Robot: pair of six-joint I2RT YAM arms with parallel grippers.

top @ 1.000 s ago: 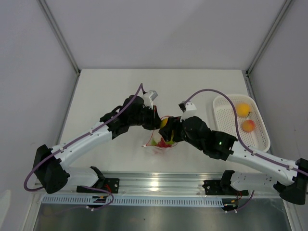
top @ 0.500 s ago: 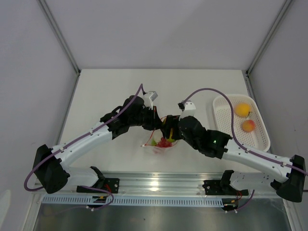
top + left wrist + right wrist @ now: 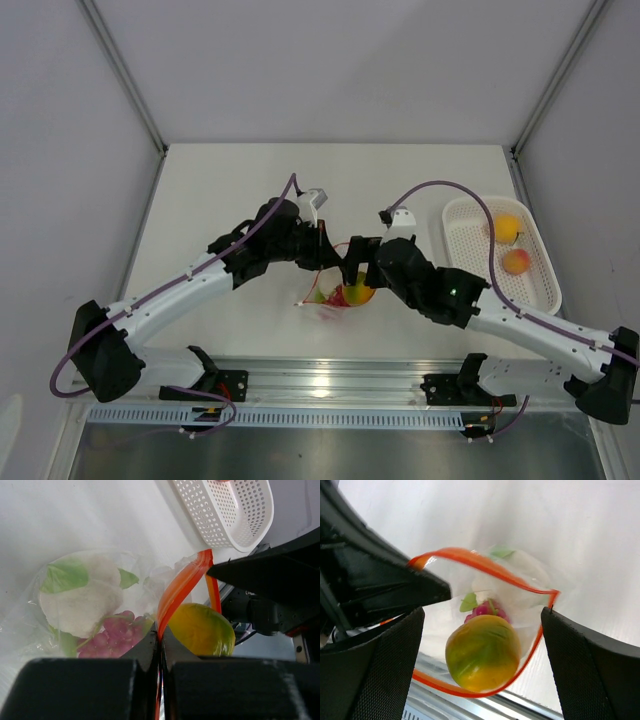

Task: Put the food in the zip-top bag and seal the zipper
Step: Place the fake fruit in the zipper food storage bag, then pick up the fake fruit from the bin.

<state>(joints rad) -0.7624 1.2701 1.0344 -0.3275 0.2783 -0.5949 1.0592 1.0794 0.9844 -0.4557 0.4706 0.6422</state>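
Two fruits lie in the basket, right of the wide-open right gripper, the nearer arm; the left gripper pinches the zipper, holding the bag mouth open.

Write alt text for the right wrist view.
A yellow-green fruit sits in the open mouth of the bag, ringed by the orange zipper, with red berries and a white-green vegetable beneath it. The right end effector hangs open above; the left end effector pinches the zipper at left.
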